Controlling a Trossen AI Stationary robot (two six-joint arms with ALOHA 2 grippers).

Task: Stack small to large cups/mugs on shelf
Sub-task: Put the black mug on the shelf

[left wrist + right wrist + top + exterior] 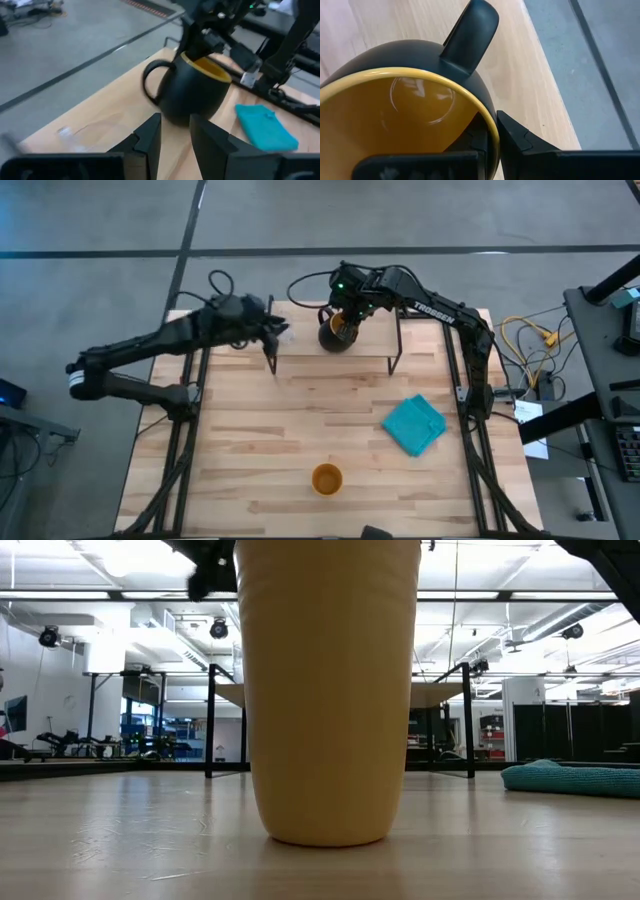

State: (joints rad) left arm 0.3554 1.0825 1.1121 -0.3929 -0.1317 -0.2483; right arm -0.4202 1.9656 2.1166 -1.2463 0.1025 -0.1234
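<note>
The dark mug [338,332] with a yellow-orange inside is on the light-wood shelf [370,345] at the table's far side, and my right gripper [345,315] is shut on its rim. The mug's handle [152,82] sticks out sideways. My left gripper [275,330] hovers at the shelf's left end, pointing at the mug, with its fingers [150,137] a little apart and empty. A faint clear thing [65,134], perhaps the clear cup, lies on the shelf board beside it. The handleless yellow-orange cup [326,478] stands upright on its base near the table's front edge. My right gripper holds the mug's rim [487,117] a little way round from the handle [470,35]. One finger is inside the mug and one outside. The fingers come from above, slanting down. The mug is tilted; whether its base rests on the shelf board I cannot tell.
A teal cloth [413,425] lies on the tabletop right of centre, in front of the shelf. The shelf's thin black legs [396,350] stand at its corners. In the low view the yellow-orange cup [330,690] fills the middle and hides most of the shelf behind it.
</note>
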